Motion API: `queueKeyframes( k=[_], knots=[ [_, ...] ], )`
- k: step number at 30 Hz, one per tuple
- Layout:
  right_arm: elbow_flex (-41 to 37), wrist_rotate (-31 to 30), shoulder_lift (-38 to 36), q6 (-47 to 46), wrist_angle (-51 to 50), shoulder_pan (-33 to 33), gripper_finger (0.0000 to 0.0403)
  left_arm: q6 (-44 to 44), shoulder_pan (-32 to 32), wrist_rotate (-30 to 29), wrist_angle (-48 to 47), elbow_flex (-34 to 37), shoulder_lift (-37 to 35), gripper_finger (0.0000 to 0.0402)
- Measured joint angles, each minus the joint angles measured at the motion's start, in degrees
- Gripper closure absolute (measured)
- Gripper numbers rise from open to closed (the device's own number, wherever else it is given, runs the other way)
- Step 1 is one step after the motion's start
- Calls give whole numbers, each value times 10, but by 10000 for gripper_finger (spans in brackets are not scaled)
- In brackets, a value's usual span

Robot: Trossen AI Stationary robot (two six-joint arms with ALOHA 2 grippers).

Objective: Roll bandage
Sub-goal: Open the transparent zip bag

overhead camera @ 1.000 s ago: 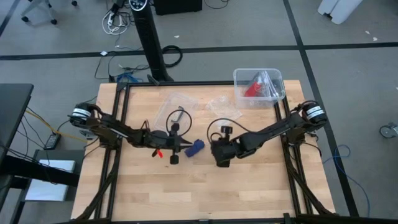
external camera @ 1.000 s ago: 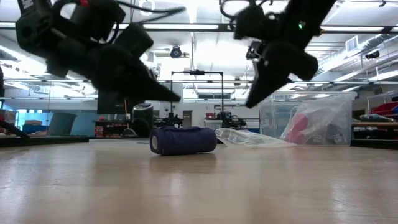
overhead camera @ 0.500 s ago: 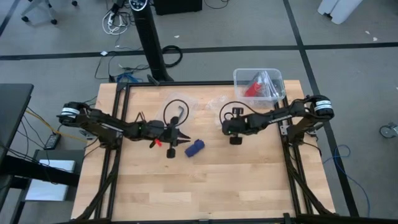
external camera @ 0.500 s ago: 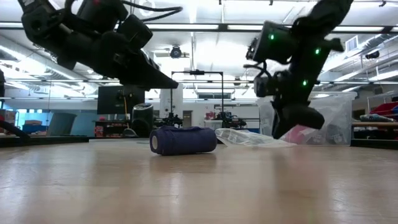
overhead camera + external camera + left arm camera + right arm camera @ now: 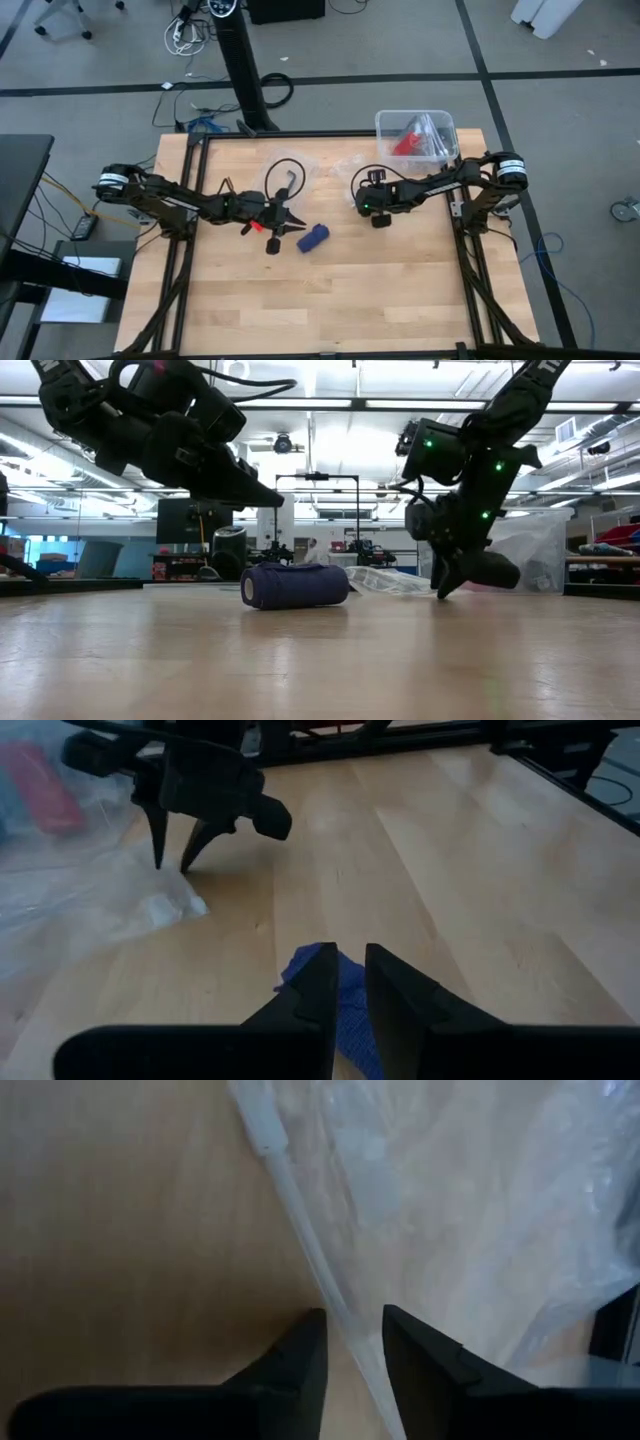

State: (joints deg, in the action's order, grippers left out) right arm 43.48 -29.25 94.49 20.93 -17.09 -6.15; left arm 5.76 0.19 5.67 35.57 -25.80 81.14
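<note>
Bandage (image 5: 312, 238) is a small navy roll lying on its side on the worktop (image 5: 330, 300) near the middle, nothing gripping it; also seen in low view (image 5: 294, 585) and left wrist view (image 5: 345, 1005). Left gripper (image 5: 291, 226) sits just beside the roll on its left, raised off the wood, fingers (image 5: 312, 990) nearly pressed together with only a thin gap, holding nothing, tips aimed at the roll. Right gripper (image 5: 363, 202) is well apart from the roll, toward the far right, low over the edge of a clear plastic bag (image 5: 420, 1200); its fingers (image 5: 300, 1355) are close together with a narrow slot, the bag's seam edge running between the tips, grip on it not clear. Another clear bag (image 5: 283, 172) lies behind the left gripper. Clear bin (image 5: 440, 150) with a red item (image 5: 406, 140) sits at the far right corner.
</note>
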Motion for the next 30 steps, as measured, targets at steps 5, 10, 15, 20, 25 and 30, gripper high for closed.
queueKeyframes(
  k=[5, 10, 15, 20, 25, 30],
  knots=[
    [1, -22, -4, -3, 27, 4, 385, 0, 0, 0, -3, 0, 0, 344],
    [29, 9, -4, -25, 20, 7, 398, 14, 0, 0, -2, 0, 0, 344],
    [49, -2, -4, -61, 1, 20, 392, 15, 0, -12, -5, 0, 0, 344],
    [38, -28, -4, -65, -19, 22, 372, 15, 0, -31, -9, 0, 0, 344],
    [18, -74, -3, -9, -18, 19, 341, 15, 0, -32, -9, 0, 0, 344],
    [-5, -82, -3, 36, 27, 17, 320, 15, 0, -33, -9, 0, 0, 344]
  ],
)
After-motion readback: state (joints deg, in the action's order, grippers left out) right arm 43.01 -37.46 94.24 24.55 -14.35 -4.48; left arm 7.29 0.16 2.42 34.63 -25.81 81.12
